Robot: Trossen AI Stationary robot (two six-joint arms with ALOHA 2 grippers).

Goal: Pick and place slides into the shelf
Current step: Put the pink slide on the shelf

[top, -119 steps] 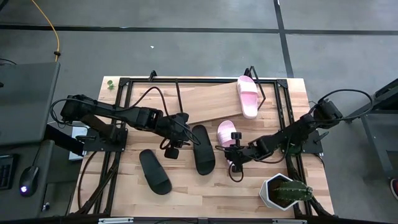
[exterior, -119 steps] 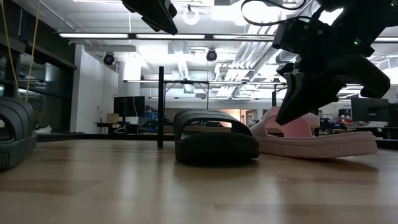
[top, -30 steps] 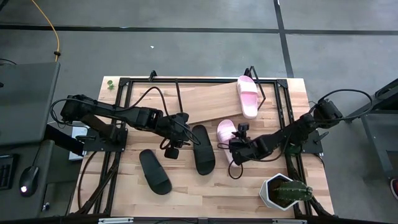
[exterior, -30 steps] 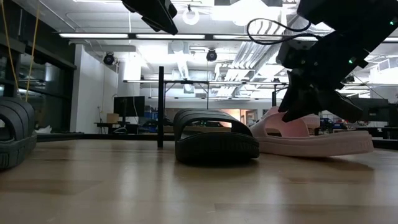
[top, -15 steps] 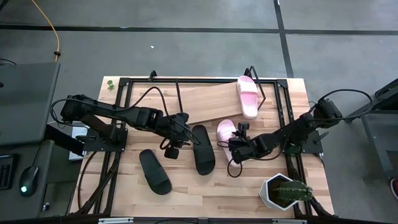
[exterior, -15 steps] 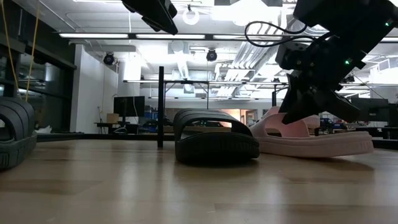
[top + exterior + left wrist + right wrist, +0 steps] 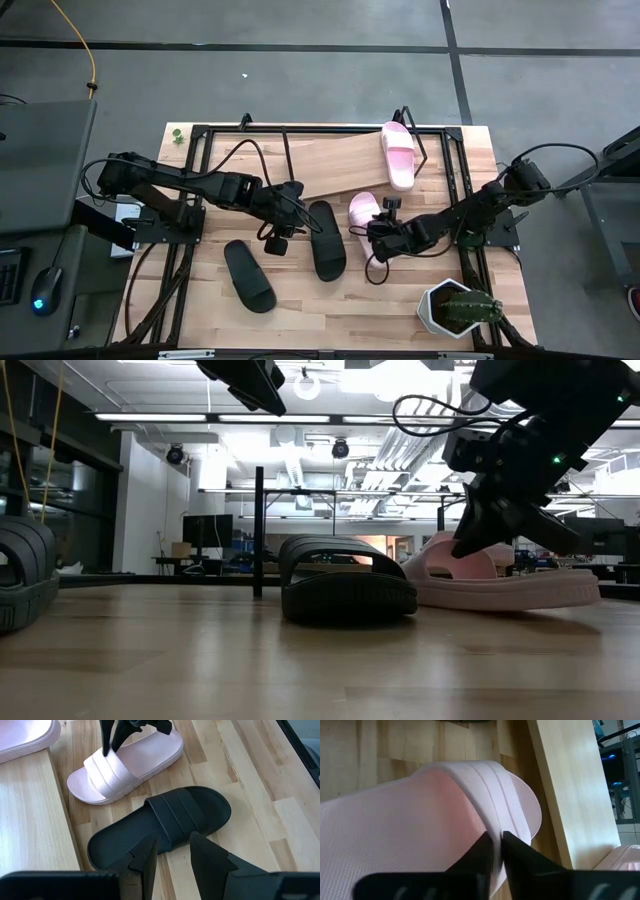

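A light pink slide (image 7: 360,211) lies flat on the table near its middle, and my right gripper (image 7: 377,228) is shut on its strap. A second pink slide (image 7: 397,154) lies on the shelf (image 7: 335,165), a tilted wooden board at the far side. One black slide (image 7: 326,240) lies just left of the held pink one. Another black slide (image 7: 248,276) lies nearer the left. My left gripper (image 7: 273,240) hovers open between the two black slides. In the left wrist view the black slide (image 7: 165,822) lies just beyond my left gripper (image 7: 172,857). My right gripper pinches the pink slide's strap at its heel-side edge (image 7: 494,822) between its two fingers. The fingers (image 7: 478,530) slant down onto it from the table's right. The slide's sole (image 7: 510,592) rests flat on the table.
A potted cactus in a white pot (image 7: 458,307) stands at the near right corner. The black table frame's bars (image 7: 190,200) run along the left and right sides, and cables loop over the board. Bare wood lies between the slides and the near edge.
My right gripper has come from over the pink slide's heel part toward its strap and has stayed at about the same height; in the last second it has edged only slightly toward the far left. The left arm has kept still.
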